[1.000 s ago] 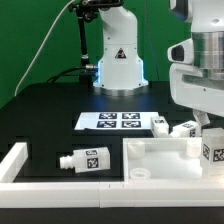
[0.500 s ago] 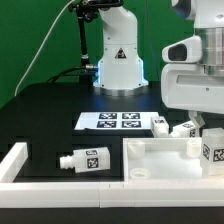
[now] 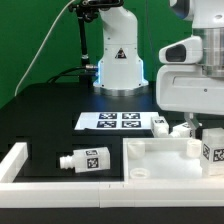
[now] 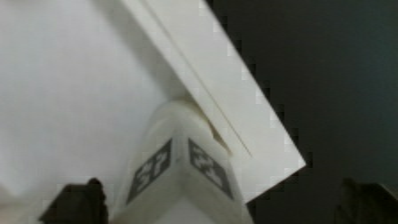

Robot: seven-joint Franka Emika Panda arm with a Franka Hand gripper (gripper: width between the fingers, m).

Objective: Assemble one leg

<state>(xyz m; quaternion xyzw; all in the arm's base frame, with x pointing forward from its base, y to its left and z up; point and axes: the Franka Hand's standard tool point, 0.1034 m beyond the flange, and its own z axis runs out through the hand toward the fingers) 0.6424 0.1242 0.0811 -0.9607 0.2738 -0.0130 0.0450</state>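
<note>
The white tabletop [image 3: 160, 160] lies at the front in the exterior view, on that view's right. One leg [image 3: 212, 150] stands upright at its right corner, tags showing. My gripper [image 3: 200, 124] hangs just above and slightly behind this leg. In the wrist view the same leg [image 4: 187, 165] sits between my dark fingertips [image 4: 80, 203], which stand wide apart and do not touch it. The gripper [image 4: 222, 208] is open and empty. Three more legs lie loose: one [image 3: 85, 158] to the left of the tabletop, two [image 3: 160, 124] [image 3: 186, 128] behind it.
The marker board [image 3: 112, 121] lies flat behind the tabletop. A white L-shaped fence [image 3: 20, 165] runs along the table's front and left. The robot base [image 3: 117, 60] stands at the back. The tabletop's raised rim [image 4: 214, 80] crosses the wrist view.
My arm has shifted a little toward the exterior view's left. The legs and the tabletop have not moved.
</note>
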